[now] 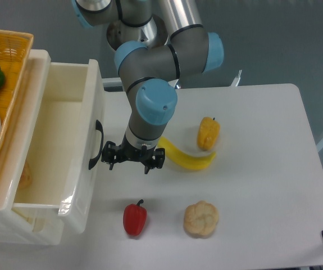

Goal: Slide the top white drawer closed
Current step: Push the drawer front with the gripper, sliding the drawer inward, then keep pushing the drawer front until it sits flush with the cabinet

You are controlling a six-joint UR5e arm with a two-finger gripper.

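Camera view: end effector (133, 158), fingers seemingly spread and holding nothing, sits just right of the top white drawer (88, 152) front, apparently touching its handle (95, 144); cabinet lies leftward.

Glossy top white drawer (60, 152), black curved handle at its 3 o'clock face, stands partly open.

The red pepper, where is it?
The red pepper lies near the table's front edge, left of the bread roll, below the robot's hand, beside the top white drawer.
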